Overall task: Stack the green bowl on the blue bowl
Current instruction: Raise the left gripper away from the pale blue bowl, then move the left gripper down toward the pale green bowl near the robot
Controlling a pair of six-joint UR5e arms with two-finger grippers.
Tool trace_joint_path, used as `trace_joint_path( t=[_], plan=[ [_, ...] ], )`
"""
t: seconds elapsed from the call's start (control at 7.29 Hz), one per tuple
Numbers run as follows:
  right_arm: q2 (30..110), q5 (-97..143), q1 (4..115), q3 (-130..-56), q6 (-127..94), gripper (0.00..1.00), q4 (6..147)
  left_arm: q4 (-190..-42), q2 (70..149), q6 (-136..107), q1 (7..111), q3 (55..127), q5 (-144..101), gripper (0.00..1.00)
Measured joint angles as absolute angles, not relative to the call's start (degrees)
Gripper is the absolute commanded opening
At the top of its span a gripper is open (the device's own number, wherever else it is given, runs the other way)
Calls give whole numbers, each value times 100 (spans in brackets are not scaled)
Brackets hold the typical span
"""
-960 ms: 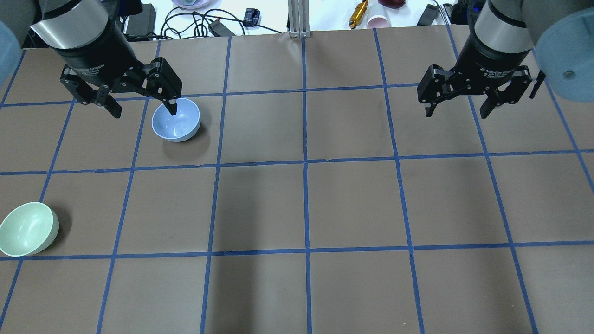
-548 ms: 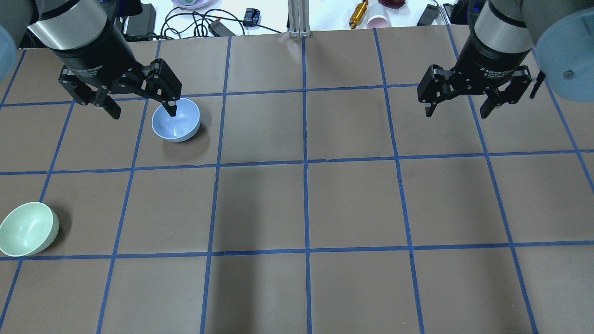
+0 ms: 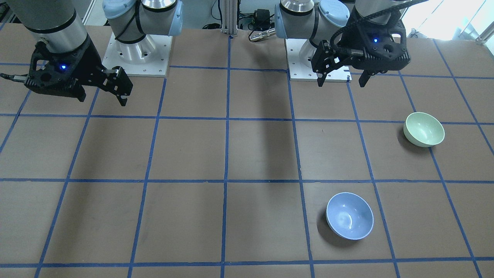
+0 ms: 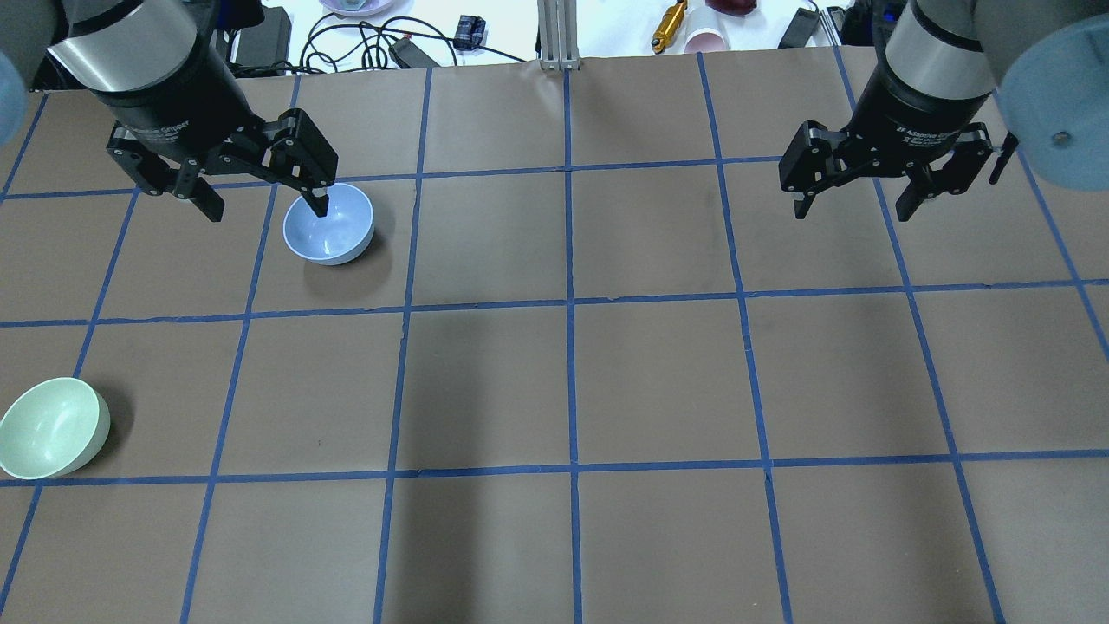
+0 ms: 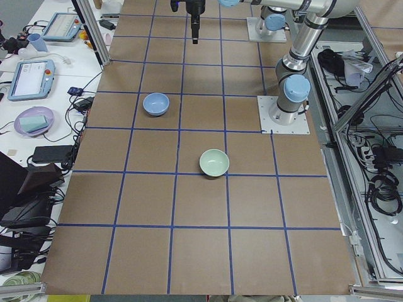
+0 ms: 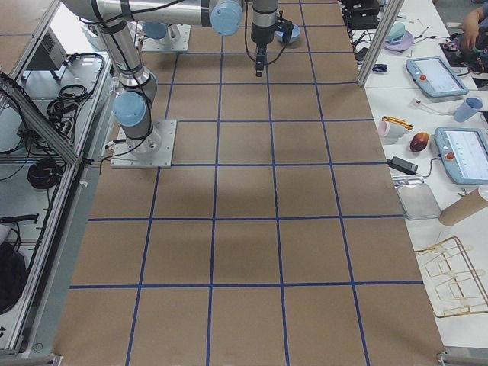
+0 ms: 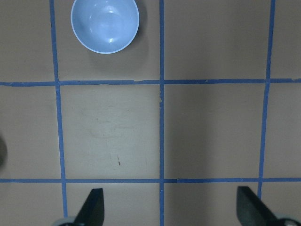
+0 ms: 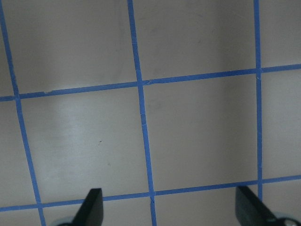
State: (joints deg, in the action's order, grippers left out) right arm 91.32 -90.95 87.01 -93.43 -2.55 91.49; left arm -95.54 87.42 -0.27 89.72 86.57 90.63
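The green bowl stands upright near the table's left edge, toward the robot; it also shows in the front view and the left side view. The blue bowl stands upright farther out, apart from it. My left gripper is open and empty, held high over the table. Its wrist view shows the blue bowl at the top left, ahead of the open fingertips. My right gripper is open and empty, high over the table's right side.
The brown table carries a blue tape grid. Cables and small items lie beyond its far edge, beside a metal post. The two arm bases stand at the robot's side. The right wrist view shows only the table.
My left arm has drifted very slightly to the left in the overhead view. The bowls and the right arm have not moved.
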Motion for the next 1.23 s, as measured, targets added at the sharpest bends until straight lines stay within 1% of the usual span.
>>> trace_joint_path(
  t=[0.27, 0.55, 0.96, 1.23],
  plan=[
    [9132, -9096, 8701, -9343, -255, 100, 9149, -9554, 8730, -26, 8941, 8663, 9071, 100],
    [9132, -9097, 8701, -9343, -255, 100, 9150, -9541, 8732, 137, 8668, 8695, 9086, 100],
    [9132, -9097, 8701, -9343, -255, 100, 9149, -9549, 8779, 998, 7682, 8766, 9074, 100],
    [9132, -9097, 8701, -9348, -255, 100, 9149, -9538, 8841, 1790, 6803, 8957, 9023, 100]
  ],
)
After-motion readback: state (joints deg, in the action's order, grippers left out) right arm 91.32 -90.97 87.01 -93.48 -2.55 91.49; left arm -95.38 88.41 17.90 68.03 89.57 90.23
